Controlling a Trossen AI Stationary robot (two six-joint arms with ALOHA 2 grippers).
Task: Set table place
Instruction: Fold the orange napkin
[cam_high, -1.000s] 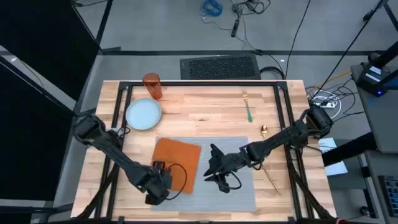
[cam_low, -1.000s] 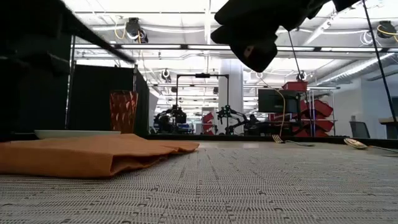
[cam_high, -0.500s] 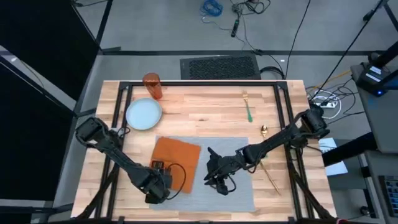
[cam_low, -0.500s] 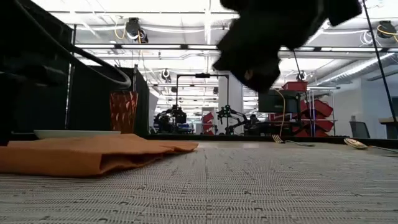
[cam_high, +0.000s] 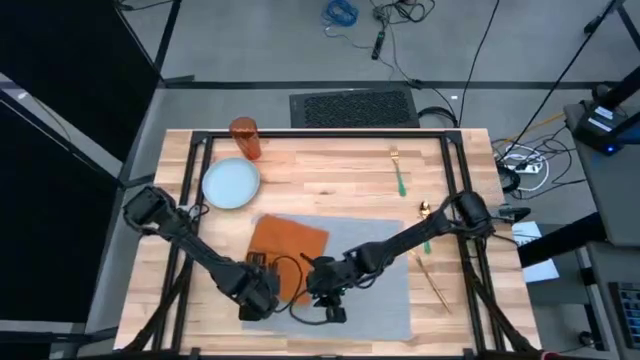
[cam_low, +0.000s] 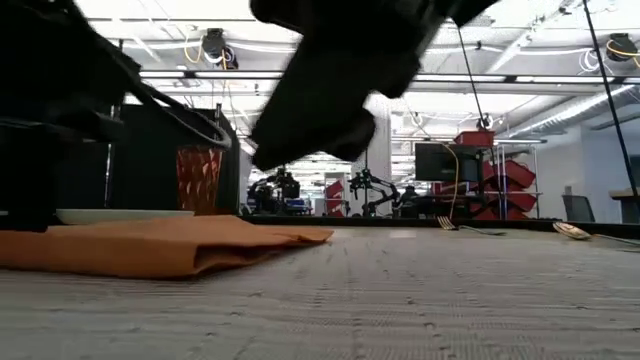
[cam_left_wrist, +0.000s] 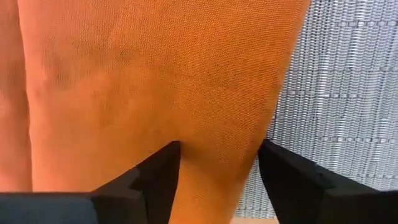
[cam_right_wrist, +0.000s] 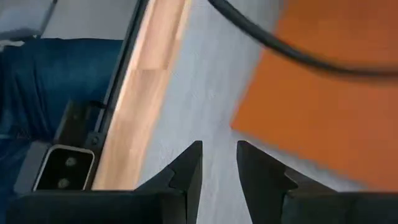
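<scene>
We judge napkin-placing underway: left claw (cam_high: 262, 298) open astride the napkin (cam_high: 287, 253), right claw (cam_high: 325, 300) slightly apart, closing next.

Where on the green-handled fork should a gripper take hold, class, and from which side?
Probably the green handle: the fork lies flat on bare table, clear of the spoon, tines toward the far edge. Come straight down, fingers straddling the thin handle.

napkin (cam_high: 288, 251) near edge hidden under left gripper (cam_high: 262, 297), blurred cutlery
</scene>
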